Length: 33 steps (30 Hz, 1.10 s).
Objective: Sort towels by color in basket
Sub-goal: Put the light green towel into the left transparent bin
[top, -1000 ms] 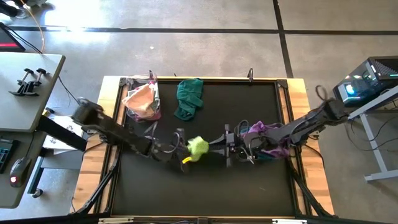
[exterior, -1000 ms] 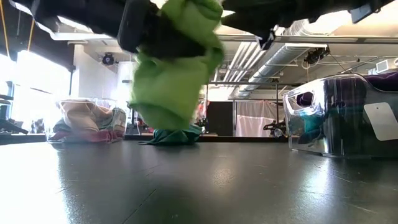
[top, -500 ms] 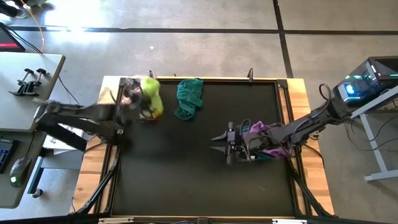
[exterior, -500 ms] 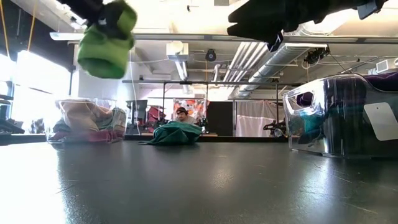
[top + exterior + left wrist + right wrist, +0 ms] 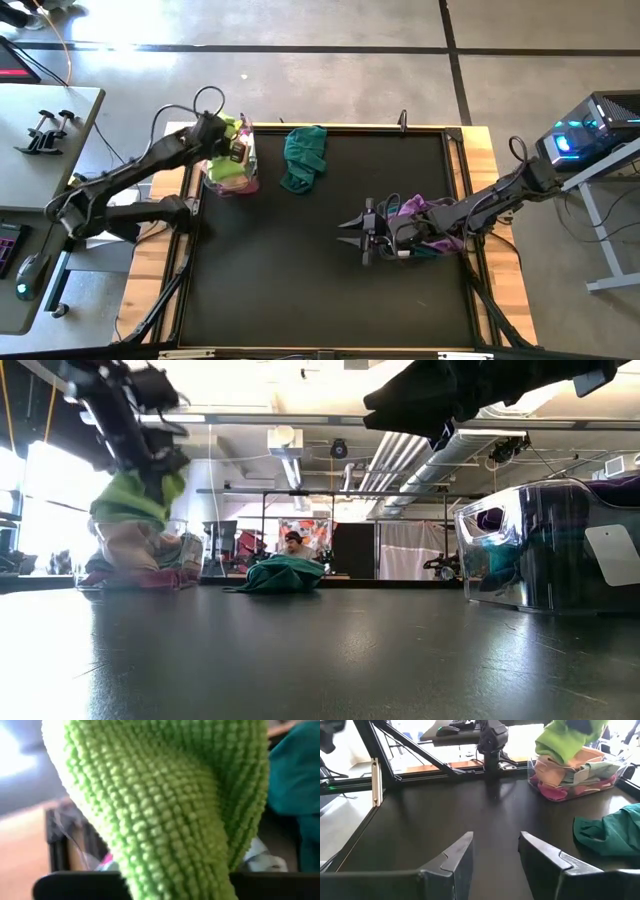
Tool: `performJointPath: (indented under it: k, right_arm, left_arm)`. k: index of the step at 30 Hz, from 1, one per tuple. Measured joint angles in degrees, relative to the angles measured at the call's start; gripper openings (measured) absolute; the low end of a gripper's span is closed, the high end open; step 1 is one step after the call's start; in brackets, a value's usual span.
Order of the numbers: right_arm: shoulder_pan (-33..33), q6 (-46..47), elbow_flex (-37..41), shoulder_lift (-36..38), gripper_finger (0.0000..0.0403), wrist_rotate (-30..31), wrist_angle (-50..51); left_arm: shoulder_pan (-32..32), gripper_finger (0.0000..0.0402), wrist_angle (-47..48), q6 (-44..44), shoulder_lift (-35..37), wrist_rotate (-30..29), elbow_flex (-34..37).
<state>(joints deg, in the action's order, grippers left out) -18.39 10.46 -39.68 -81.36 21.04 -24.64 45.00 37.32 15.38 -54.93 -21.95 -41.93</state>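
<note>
Towels are the whole business on this black table, and the lime-green knobbly cloth (image 5: 232,140) hangs pinched in the left gripper (image 5: 237,150), whose fingers are clamped together on it, directly over the clear plastic basket at the far left corner (image 5: 222,184). That basket already holds peach, cream and magenta cloths (image 5: 570,772), so I judge the warm and light pile well started. A teal towel (image 5: 304,155) lies crumpled on the mat just beside that basket, not yet sorted. Over on the right, a second clear basket (image 5: 540,555) holds purple and teal cloth (image 5: 425,215), and the right gripper (image 5: 362,230) hovers just in front of it above bare mat, fingers apart and holding nothing.

Looking level across the table, you can see the lime cloth dangling down onto the pile, which the overhead view flattens. The left wrist camera shows little but its looped weave; the right wrist camera shows the left basket's layers plainly and its own spread fingers (image 5: 452,857).
</note>
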Motion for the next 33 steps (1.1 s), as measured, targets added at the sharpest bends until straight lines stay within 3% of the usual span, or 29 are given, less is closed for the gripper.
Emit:
performJointPath:
  k: [6, 10, 16, 25, 29, 33]
  right_arm:
    - [-0.02, 0.0, 0.0, 0.0, 0.0152, 0.02, 0.06]
    - [-0.02, 0.0, 0.0, 0.0, 0.0152, 0.0, 0.07]
    - [-0.02, 0.0, 0.0, 0.0, 0.0152, 0.0, 0.46]
    - [-0.04, 0.01, 0.0, 0.0, 0.0152, 0.0, 0.48]
    - [-0.04, 0.02, 0.0, 0.0, 0.0152, 0.0, 0.48]
    - [-0.04, 0.1, 0.0, 0.0, 0.0152, 0.0, 0.48]
  left_arm:
    - [6.43, 0.0086, -0.05, -2.99, -7.72, 12.7, 0.0]
    - [9.25, 0.0136, 1.78, -2.91, -8.65, 12.75, -1.55]
    - [11.36, 0.0181, 7.09, -1.57, -8.54, 13.18, -9.63]
    - [10.79, 0.0178, 16.0, -2.01, -8.36, 10.86, -20.74]
    - [9.55, 0.0164, 14.99, -2.03, -8.58, 10.26, -19.46]
    - [9.49, 0.0143, 12.02, -1.52, -9.97, 7.7, -13.65]
